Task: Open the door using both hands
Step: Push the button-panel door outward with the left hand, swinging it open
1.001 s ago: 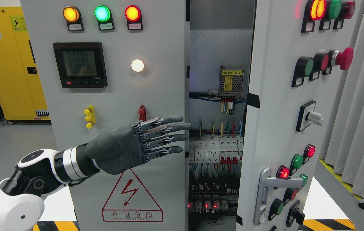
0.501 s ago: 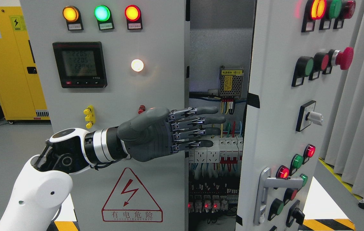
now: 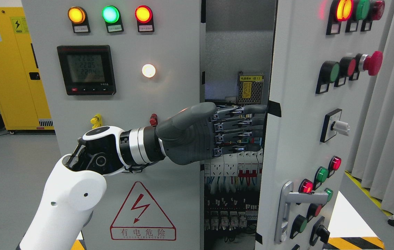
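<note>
At the gap between the fixed panel and the ajar right door (image 3: pixel 297 104), the left robot hand (image 3: pixel 249 130) is reaching flat, fingers (image 3: pixel 252 109) extended and holding nothing, and is best hooking the door's inner edge, clear of the live breakers (image 3: pixel 233 163).

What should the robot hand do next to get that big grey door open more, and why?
Probably push outward to the right. The left robot hand reaches flat into the gap, its straight grey fingers stretched to the inner edge of the half-open grey metal cabinet door with coloured buttons. The door only partly uncovers the wiring inside, so pressing on that edge should swing it wider.
</note>
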Controlling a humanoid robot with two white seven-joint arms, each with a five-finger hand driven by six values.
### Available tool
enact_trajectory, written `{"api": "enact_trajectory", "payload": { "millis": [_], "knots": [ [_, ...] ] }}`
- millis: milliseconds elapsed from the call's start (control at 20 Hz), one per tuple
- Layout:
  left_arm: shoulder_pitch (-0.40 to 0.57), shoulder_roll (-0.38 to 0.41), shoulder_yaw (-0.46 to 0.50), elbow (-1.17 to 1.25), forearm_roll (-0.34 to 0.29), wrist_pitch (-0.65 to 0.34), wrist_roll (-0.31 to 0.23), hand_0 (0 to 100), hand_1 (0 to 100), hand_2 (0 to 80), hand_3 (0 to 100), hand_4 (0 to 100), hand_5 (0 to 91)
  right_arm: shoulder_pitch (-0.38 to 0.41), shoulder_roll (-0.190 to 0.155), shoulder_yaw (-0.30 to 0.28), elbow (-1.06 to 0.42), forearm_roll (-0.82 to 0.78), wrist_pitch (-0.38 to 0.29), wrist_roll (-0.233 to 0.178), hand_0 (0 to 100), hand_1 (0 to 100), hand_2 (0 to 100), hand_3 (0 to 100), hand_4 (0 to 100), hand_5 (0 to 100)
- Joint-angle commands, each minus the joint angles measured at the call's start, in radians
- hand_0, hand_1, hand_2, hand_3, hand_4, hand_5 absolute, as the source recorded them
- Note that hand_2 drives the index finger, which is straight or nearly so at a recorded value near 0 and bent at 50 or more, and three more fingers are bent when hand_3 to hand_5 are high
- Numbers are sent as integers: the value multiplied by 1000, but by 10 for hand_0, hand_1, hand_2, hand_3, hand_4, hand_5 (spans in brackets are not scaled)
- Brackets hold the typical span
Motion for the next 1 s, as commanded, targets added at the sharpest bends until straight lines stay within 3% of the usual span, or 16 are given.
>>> {"api": "enact_trajectory", "payload": {
  "millis": [0,250,801,951],
  "knots": [
    [-23,-128,-33,57,-25,0,0,120,556,0,0,0,0,-23,-12,-2,1,0,0,0,0,500,40,0,0,0],
    [-16,-154,-38,52,-63,3,10,120,556,0,0,0,0,-23,-14,-2,1,-2,0,0,0,500,40,0,0,0],
    [-14,-217,-38,-20,-66,17,29,120,556,0,0,0,0,-23,-20,-2,1,-1,0,0,0,500,40,0,0,0],
    [-16,-251,-38,-17,-74,17,90,120,556,0,0,0,0,-23,-20,-2,1,-2,0,0,0,500,40,0,0,0]
  ]
}}
